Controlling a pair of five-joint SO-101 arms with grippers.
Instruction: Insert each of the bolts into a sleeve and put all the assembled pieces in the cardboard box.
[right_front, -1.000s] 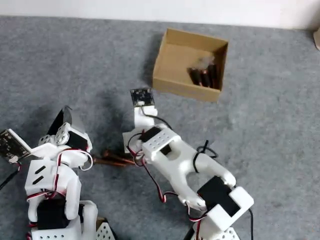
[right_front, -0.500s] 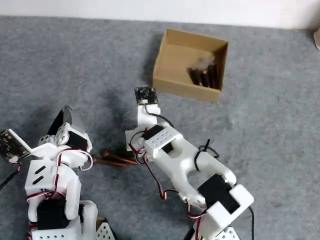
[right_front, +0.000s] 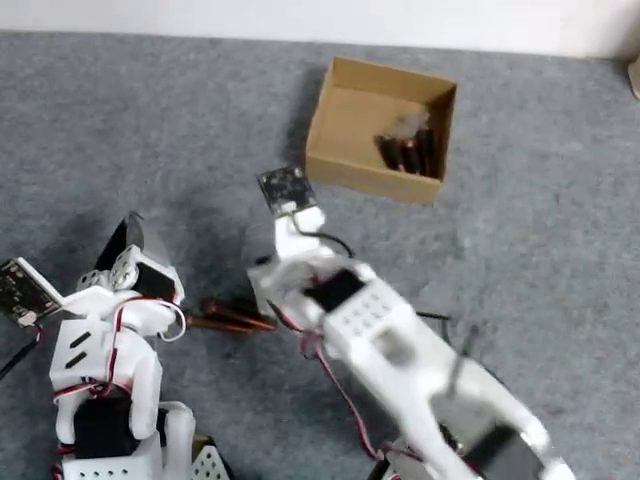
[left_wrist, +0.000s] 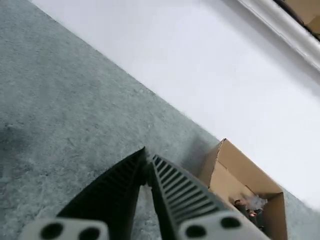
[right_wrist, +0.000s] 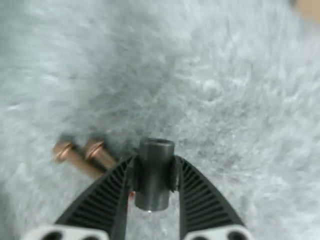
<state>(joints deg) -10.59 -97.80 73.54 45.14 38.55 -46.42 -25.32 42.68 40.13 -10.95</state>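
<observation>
Two copper bolts (right_front: 232, 318) lay toward the tabletop's (right_front: 150, 120) near edge; the right gripper (right_wrist: 152, 165), pinching a dark sleeve (right_wrist: 152, 176), had risen beside them, so insertion looked next; the left gripper (left_wrist: 148, 162) stayed pressed together.

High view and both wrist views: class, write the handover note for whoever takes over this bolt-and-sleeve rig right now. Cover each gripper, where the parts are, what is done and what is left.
Left gripper: shut, empty, pointing toward the far side.
Right gripper: shut on a dark sleeve, close to two copper bolts lying on the table.
Done: several assembled pieces lie in the cardboard box.
Left: get a bolt into the held sleeve and box it; the other bolt needs a sleeve too, then boxing.
</observation>
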